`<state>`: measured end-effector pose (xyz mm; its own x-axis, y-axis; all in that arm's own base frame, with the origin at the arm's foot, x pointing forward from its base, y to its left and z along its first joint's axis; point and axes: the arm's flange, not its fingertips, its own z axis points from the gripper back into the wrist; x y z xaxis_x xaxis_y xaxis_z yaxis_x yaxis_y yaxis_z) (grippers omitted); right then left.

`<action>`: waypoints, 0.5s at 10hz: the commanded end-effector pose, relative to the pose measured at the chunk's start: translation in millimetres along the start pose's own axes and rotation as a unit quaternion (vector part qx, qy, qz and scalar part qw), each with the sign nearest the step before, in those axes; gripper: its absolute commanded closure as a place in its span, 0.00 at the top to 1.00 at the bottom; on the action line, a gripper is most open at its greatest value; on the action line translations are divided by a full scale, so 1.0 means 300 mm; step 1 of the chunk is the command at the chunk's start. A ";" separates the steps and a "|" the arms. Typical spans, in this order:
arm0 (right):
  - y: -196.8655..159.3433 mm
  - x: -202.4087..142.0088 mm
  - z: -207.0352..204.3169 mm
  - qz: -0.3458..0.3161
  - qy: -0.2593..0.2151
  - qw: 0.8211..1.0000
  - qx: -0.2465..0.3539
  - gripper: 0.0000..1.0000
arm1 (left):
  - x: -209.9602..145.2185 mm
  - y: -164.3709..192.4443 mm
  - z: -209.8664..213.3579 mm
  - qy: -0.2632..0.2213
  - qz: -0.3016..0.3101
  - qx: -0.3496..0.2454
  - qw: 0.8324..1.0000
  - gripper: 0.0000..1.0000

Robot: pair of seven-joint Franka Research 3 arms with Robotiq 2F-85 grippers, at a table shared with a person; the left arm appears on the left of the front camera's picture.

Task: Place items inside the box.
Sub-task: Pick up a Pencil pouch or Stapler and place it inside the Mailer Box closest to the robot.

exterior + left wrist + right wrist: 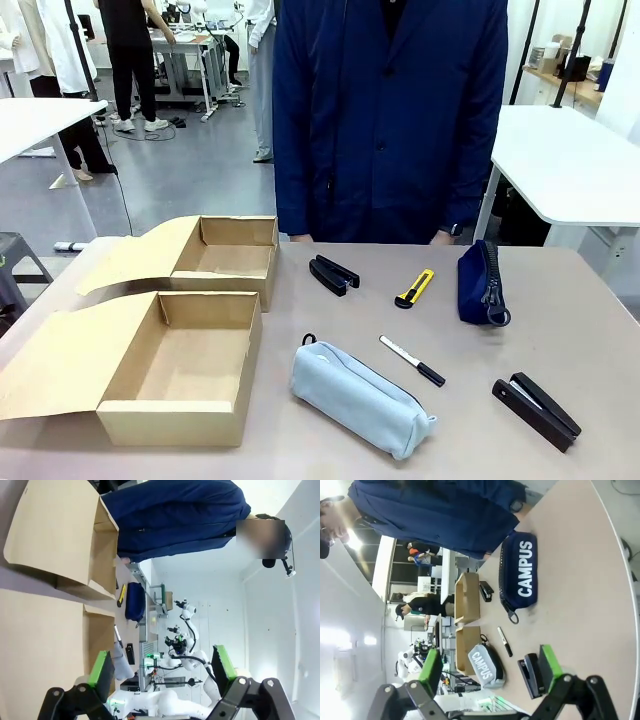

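items: none in a box yet, all out on the table right of the boxes
far row: far stapler (pixel 333 274), knife (pixel 414 288), navy pouch (pixel 480 282)
near row: grey-blue pouch (pixel 360 397), pen (pixel 412 360), near stapler (pixel 536 410)
boxes: near box (pixel 170 424) and far box (pixel 238 232) on the left, open, nothing seen inside
left gripper (pixel 162 674): fingers apart, empty, off the table
right gripper (pixel 490 672): fingers apart, empty; near stapler on the table beyond one pad, not held
risk pen: thin and flat, likely rolls or slips out of a pinch
risk grey-blue pouch: soft, sags, could snag the near box wall
risk near stapler: close to the near right edge, a nudge could knock it off
risk person (pixel 390 120): stands at the far edge, so reaching the far row comes close to them
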<state>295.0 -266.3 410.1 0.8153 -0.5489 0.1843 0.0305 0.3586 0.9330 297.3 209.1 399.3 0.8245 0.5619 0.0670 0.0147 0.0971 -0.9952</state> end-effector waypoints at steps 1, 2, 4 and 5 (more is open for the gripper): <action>0.014 -0.021 0.044 0.017 -0.002 1.000 0.017 1.00 | -0.022 -0.015 0.032 0.007 -0.013 -0.011 1.000 1.00; 0.014 -0.021 0.044 0.017 -0.002 1.000 0.017 1.00 | -0.022 -0.015 0.032 0.007 -0.013 -0.011 1.000 1.00; 0.014 -0.021 0.044 0.017 -0.002 1.000 0.017 1.00 | -0.022 -0.015 0.032 0.007 -0.013 -0.011 1.000 1.00; 0.014 -0.021 0.044 0.017 -0.002 1.000 0.017 1.00 | -0.022 -0.015 0.032 0.007 -0.013 -0.011 1.000 1.00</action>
<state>277.2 -268.8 416.4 0.8204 -0.5418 0.1825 0.0221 0.3490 0.9369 285.7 212.8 404.7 0.8292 0.5549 0.0664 0.0208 0.0881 -0.9959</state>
